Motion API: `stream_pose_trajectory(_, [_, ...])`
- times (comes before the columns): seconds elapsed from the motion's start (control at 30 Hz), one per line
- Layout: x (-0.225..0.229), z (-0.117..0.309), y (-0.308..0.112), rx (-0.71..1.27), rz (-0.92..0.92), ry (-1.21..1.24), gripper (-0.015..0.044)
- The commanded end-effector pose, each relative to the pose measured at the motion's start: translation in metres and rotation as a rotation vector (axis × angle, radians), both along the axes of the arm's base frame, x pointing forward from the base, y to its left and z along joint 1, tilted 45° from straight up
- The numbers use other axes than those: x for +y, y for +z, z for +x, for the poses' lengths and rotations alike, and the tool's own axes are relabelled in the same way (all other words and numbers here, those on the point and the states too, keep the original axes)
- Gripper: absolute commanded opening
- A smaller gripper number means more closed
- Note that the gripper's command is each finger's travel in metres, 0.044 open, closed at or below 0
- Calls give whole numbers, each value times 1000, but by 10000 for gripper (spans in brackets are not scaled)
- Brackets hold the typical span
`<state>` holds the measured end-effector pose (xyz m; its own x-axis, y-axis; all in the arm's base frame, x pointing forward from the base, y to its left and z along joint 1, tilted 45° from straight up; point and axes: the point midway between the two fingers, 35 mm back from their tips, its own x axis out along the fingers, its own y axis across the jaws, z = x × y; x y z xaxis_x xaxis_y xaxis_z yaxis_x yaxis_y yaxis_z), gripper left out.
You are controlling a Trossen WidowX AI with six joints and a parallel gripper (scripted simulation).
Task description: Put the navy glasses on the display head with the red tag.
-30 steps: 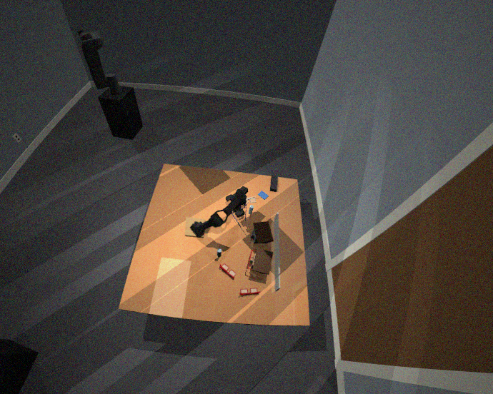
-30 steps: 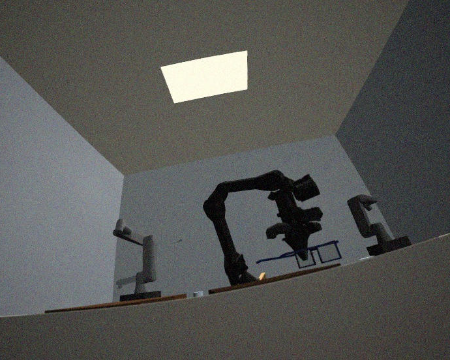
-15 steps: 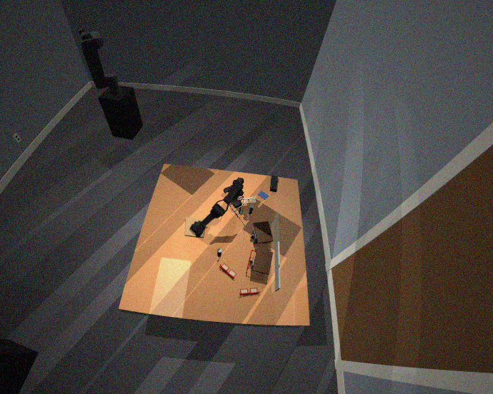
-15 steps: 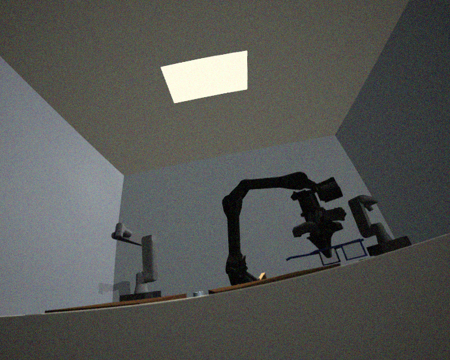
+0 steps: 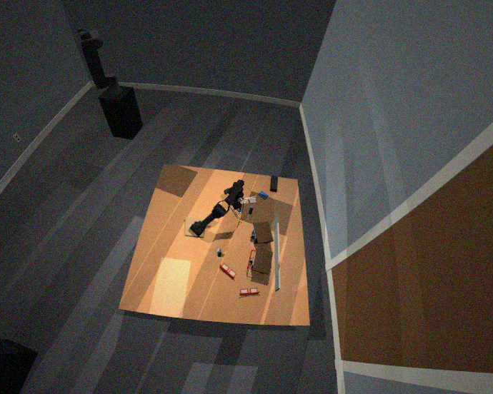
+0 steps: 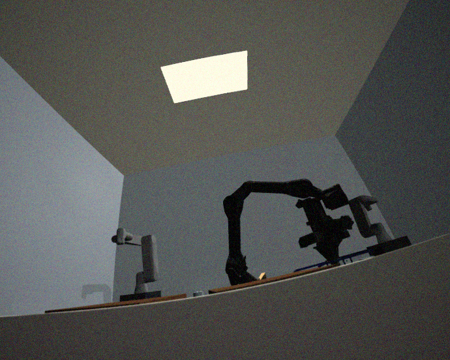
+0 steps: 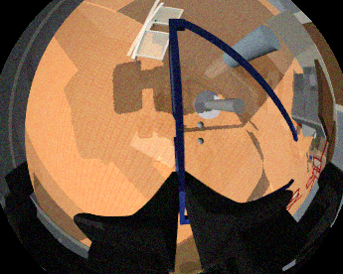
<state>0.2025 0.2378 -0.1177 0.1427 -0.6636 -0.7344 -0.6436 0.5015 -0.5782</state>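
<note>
The navy glasses [image 7: 176,89] [image 6: 310,267] are held by the front frame, which runs up and down in the wrist view, with the temples reaching right. My gripper [image 7: 178,176] [image 6: 334,264] is shut on them, over the table; in the top view the arm hides its fingertips. The two display heads stand to the right of the gripper in the top view, each as a brown block: the nearer block [image 5: 263,232] shows no glasses that I can make out, and the farther block [image 5: 261,259] has red glasses [image 5: 251,256] at its front. The red tag cannot be made out clearly.
White glasses [image 5: 249,200] [image 7: 153,45] lie near the gripper, with a grey-blue cylinder [image 7: 257,45] beyond. A blue cloth [image 5: 262,195] and black box [image 5: 274,183] lie at the back. Two red pairs [image 5: 227,270] [image 5: 249,291] lie farther off. A pale upright panel [image 5: 276,254] stands behind the heads.
</note>
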Motion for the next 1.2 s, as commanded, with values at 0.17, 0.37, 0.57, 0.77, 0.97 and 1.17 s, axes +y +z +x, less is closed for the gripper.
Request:
stream_pose_trajectory(0.17, [-22,2,-19,5,-14,4,0])
stream_pose_trajectory(0.37, [-23,-3,-19,5,-14,4,0])
stream_pose_trajectory(0.57, [-23,-8,-19,6,-14,4,0])
stream_pose_trajectory(0.77, [-24,-10,-20,6,-14,4,0])
stream_pose_trajectory(0.97, [-24,-15,-20,6,-14,4,0])
stream_pose_trajectory(1.17, [-25,-19,-20,7,-14,4,0])
